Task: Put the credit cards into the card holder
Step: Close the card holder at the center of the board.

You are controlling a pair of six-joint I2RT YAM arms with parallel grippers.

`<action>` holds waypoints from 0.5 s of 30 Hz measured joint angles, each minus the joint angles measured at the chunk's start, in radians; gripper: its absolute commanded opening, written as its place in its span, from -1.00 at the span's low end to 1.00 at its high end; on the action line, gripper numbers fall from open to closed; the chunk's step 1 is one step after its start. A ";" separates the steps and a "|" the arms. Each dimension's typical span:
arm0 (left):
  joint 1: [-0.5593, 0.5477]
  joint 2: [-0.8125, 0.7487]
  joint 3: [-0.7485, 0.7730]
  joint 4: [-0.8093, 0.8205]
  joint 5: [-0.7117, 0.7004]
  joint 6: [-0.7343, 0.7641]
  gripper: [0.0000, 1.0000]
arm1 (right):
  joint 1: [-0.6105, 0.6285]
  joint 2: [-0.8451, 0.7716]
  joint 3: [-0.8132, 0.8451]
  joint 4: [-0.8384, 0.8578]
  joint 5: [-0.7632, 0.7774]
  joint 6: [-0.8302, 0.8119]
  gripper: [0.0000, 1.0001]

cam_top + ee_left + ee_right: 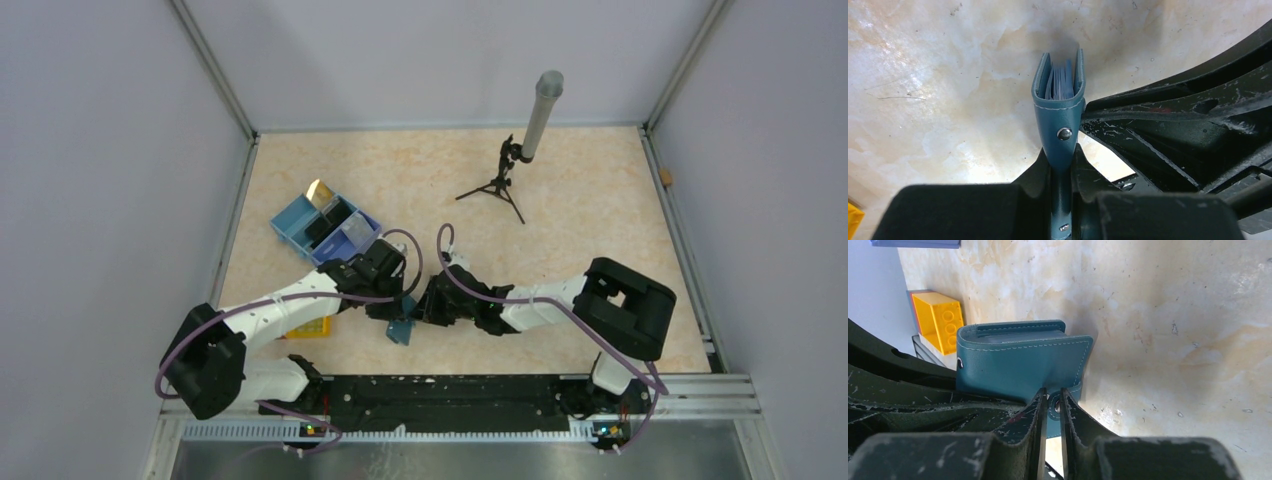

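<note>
The left gripper [1062, 161] clenches the teal leather folding card holder [1018, 365], the right gripper is at its five-o'clock clasp tab [1074, 389], presumably to open it.

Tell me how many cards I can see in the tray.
3, all in the tray: a gold card at its far corner, a black card in the middle, a silvery card at its right. More may hide in the holder.

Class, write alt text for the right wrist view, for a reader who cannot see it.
The right gripper holds its parted fingertips at the clasp tab of a folded teal card holder over a pale marbled table. A yellow block lies beyond it, upper left.
</note>
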 measured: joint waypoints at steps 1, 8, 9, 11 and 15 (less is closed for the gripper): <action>0.000 0.000 0.000 0.000 -0.001 0.000 -1.00 | 0.000 0.000 0.000 -0.002 0.001 0.003 -0.73; -0.001 0.000 0.000 0.000 -0.002 0.001 -1.00 | 0.002 0.000 0.000 -0.026 0.008 0.004 -0.46; -0.001 0.000 0.000 0.000 -0.002 0.001 -1.00 | 0.006 0.000 0.002 -0.038 0.017 0.002 -0.44; -0.001 0.000 0.000 0.000 -0.002 0.002 -1.00 | 0.017 0.000 0.010 -0.076 0.033 -0.005 -0.40; -0.001 0.000 0.000 0.000 -0.002 0.003 -1.00 | 0.055 0.000 0.050 -0.165 0.077 -0.032 -0.31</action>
